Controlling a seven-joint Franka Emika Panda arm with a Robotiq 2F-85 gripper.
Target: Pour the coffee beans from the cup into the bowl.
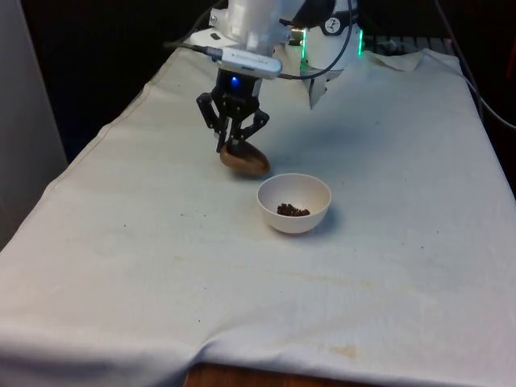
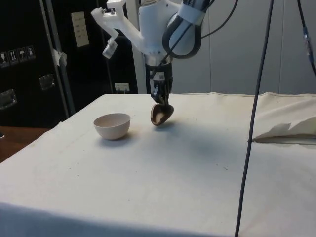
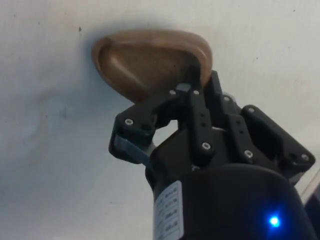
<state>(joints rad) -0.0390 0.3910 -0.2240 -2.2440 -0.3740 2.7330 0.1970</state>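
A robotics lab or test room, not a home. A white robot arm [image 2: 163, 29] is mounted at the end of a long table draped in a plain white cloth [image 1: 387, 266], with loose black cables [image 2: 249, 148] hanging down past it. Black curtains [image 1: 105, 48] close off the space behind. Dark cabinets with metal frames [image 2: 29, 64] stand along one side, carrying small white printed labels [image 2: 79, 29], next to a pale grey panelled wall [image 2: 237, 44]
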